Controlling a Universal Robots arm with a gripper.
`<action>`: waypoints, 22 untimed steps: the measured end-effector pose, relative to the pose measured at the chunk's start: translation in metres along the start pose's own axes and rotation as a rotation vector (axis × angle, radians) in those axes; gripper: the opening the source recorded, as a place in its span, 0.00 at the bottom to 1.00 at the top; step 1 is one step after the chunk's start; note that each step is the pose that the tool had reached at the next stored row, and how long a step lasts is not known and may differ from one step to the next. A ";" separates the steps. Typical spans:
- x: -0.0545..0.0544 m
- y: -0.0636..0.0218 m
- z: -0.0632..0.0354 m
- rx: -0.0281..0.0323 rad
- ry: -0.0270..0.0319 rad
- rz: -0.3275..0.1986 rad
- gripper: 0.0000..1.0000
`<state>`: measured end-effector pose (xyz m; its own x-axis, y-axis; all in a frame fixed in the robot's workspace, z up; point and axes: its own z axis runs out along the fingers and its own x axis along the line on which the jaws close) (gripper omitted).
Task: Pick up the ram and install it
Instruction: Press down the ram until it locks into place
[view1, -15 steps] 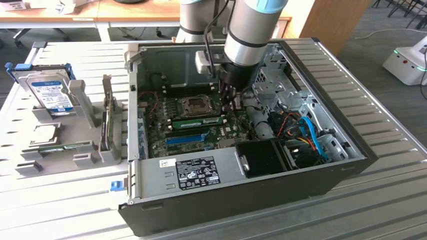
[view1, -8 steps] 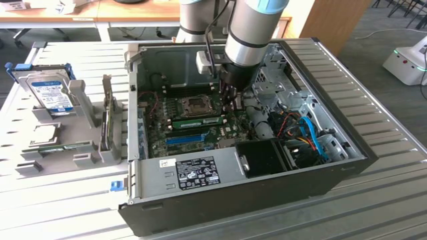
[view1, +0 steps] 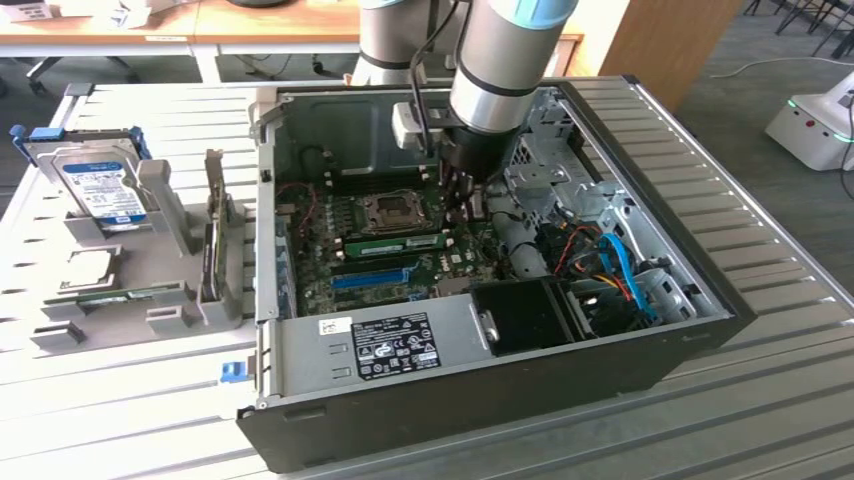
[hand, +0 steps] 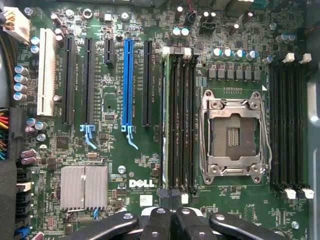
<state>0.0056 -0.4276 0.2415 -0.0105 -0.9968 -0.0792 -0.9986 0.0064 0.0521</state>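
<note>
With the side panel off the computer case (view1: 441, 400), the arm (view1: 501, 60) reaches down into the open box and the claw (view1: 461, 195) hangs low over the green main board (view1: 387, 250), its tip lost among cables and metal in the exterior view. From the wrist view the claw (hand: 172, 225) shows as black linkage bars meeting at the middle, the fingers (hand: 159, 227) pressed together with nothing pinched between them. The ram (view1: 396, 243) sits in a slot on the board, a thin green stick lying just below the square processor socket (view1: 396, 208) in the exterior view; the wrist view catches it edge-on as a narrow green line (hand: 164, 125) at the first of the black memory slots (hand: 182, 120), so its sticker and chips cannot be made out, and whether the end clips have snapped shut on it is hard to tell. Beside those slots stands the metal-framed socket (hand: 232, 135), and on the other side a blue slot strip (hand: 127, 82) runs parallel. A second bank of black slots (hand: 287, 120) lies past the socket. Outside the case, on the exterior view's left, a hard drive (view1: 100, 190) with a blue label leans in a grey holder (view1: 180, 215), partly cut by the rack's uprights. The black fan housing (view1: 534, 315) hides the board's near corner, and blue cables (view1: 627, 270) tangle beside it.
</note>
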 end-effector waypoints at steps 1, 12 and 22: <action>0.000 -0.0003 0.0046 0.0033 -0.0001 0.000 0.11; 0.000 -0.0006 0.0110 0.0075 -0.0002 0.000 0.11; -0.003 -0.0006 0.0117 0.0074 0.0001 -0.001 0.11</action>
<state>0.0057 -0.4235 0.2300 -0.0098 -0.9968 -0.0791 -0.9990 0.0063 0.0447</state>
